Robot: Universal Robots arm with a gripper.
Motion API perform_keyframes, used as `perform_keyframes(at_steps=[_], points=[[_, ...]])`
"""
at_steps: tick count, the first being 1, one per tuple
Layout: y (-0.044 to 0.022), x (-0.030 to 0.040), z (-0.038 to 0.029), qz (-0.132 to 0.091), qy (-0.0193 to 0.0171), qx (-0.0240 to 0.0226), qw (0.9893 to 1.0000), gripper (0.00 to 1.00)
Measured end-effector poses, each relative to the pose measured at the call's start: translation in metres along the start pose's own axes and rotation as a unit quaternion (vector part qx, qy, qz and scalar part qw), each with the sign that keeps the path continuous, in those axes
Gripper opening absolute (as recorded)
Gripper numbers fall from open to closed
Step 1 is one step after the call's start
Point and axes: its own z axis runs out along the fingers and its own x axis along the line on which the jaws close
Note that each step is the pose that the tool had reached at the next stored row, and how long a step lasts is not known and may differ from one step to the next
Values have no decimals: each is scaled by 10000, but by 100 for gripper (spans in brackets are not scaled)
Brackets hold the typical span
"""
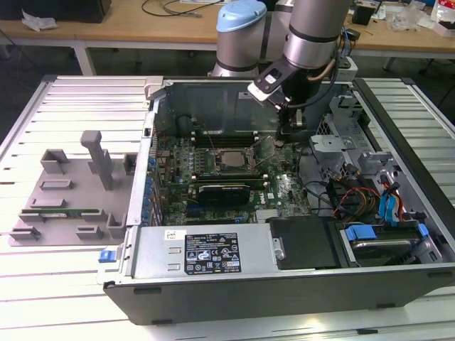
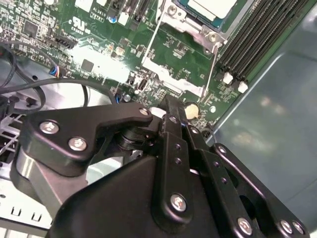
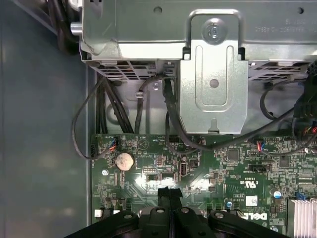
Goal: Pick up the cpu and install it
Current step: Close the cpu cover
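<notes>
Hand: the hand [image 1: 291,132] hangs low inside the open computer case [image 1: 213,99], just above the motherboard [image 3: 237,173].
Grip: in both wrist views the two fingers [image 3: 166,194] are pressed flat together at the tip [image 2: 171,106]; I see nothing held between them.
Under the tip: bare green board just beside the coin cell [image 3: 124,160], which sits close off the fingertip in the second wrist view [image 2: 190,110].
Task's thing: the cpu [image 1: 226,160] lies flat in the socket [image 2: 198,29] mid-board, silvery top up [image 2: 213,7]. It looks seated, not carried.
Socket hardware: thin wire levers [image 2: 212,69] stand up off the board between the hand and the chip, so the socket reads as unlatched; that is a judgement, I cannot see the catch.
Key relation: from the hand the cpu lies toward the exterior view's left and a little nearer that camera, apart from the fingers, with the wire lever in between.
Axis: the chip is square, so it has no long axis; its edges run parallel to the case walls and to the dark memory slots [image 2: 252,34].
Arm: one arm only, reaching in from the far side.
Elsewhere: the grey tray [image 1: 50,199] sits on the table [image 1: 71,99] outside the case, at the exterior view's left, with a green memory stick [image 1: 65,212] in it, well apart from the hand.
</notes>
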Motion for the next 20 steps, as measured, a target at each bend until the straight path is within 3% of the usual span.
perform_keyframes(at_steps=[8, 11, 16, 20], points=[[22, -5, 178, 1, 0, -1, 10000, 11], [23, -8, 296, 1, 0, -1, 10000, 11], [22, -9, 297, 0, 0, -1, 10000, 11], [-15, -7, 298, 1, 0, -1, 10000, 11]])
